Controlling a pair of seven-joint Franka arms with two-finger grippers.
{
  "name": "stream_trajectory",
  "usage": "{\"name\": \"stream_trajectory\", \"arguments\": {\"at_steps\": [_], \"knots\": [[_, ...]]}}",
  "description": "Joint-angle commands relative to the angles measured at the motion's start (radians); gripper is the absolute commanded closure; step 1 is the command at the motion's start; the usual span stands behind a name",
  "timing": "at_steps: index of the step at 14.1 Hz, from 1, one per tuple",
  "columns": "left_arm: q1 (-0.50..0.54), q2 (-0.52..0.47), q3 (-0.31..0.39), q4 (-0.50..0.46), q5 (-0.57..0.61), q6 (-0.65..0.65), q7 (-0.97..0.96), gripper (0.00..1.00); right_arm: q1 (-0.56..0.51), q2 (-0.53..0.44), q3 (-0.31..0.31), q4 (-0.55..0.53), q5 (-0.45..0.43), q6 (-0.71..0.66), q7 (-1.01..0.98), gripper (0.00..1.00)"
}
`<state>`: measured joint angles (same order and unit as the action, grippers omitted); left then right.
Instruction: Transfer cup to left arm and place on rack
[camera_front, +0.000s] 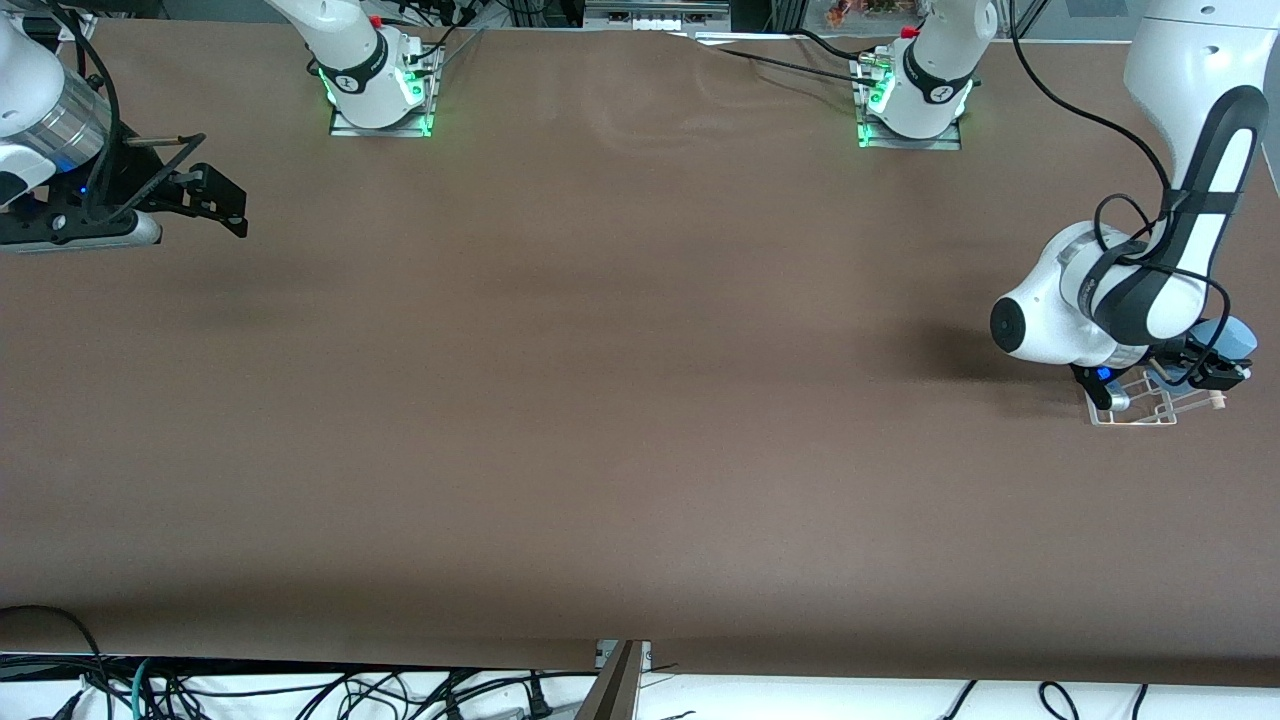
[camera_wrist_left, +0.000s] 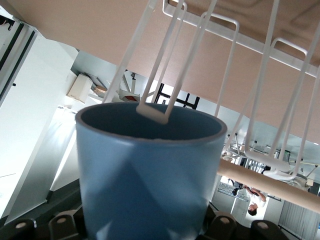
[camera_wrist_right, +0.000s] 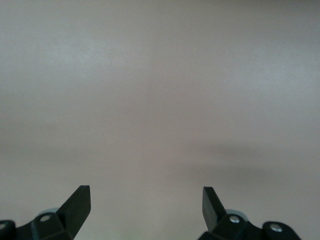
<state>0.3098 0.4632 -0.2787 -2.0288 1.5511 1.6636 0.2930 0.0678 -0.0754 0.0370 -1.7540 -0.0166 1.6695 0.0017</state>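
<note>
My left gripper is shut on the light-blue cup and holds it over the rack at the left arm's end of the table. In the left wrist view the cup fills the space between the jaws, and its open mouth faces the rack's white wire loops. One loop tip reaches into the mouth. The wooden dowel runs beside the cup. My right gripper is open and empty and waits over the right arm's end of the table; it also shows in the right wrist view.
The brown table is bare apart from the rack. Both arm bases stand along its edge farthest from the front camera. Cables hang below the edge nearest the front camera.
</note>
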Motion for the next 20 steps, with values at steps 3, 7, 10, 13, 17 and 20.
{"name": "stream_trajectory", "arguments": {"at_steps": [3, 7, 10, 13, 17, 20], "knots": [[0.009, 0.009, -0.005, 0.001, 0.044, 0.004, -0.043, 0.0, 0.006, 0.083, 0.001, 0.117, -0.014, -0.03, -0.016, 0.01], [0.011, 0.009, -0.007, 0.018, 0.029, 0.004, -0.043, 0.0, 0.003, 0.086, 0.0, 0.117, -0.013, -0.048, -0.014, 0.01], [0.015, 0.009, -0.007, 0.08, -0.102, 0.004, -0.067, 0.0, 0.006, 0.086, 0.001, 0.117, -0.013, -0.05, -0.009, 0.01], [0.025, 0.005, -0.007, 0.175, -0.36, 0.002, -0.078, 0.0, 0.007, 0.088, 0.001, 0.117, -0.011, -0.05, -0.008, 0.01], [0.026, -0.001, -0.002, 0.263, -0.549, -0.011, -0.071, 0.0, 0.009, 0.088, 0.003, 0.119, -0.008, -0.089, -0.003, 0.01], [0.032, -0.021, -0.002, 0.306, -0.777, -0.047, -0.08, 0.0, 0.009, 0.085, 0.003, 0.12, -0.005, -0.105, 0.0, 0.01]]}}
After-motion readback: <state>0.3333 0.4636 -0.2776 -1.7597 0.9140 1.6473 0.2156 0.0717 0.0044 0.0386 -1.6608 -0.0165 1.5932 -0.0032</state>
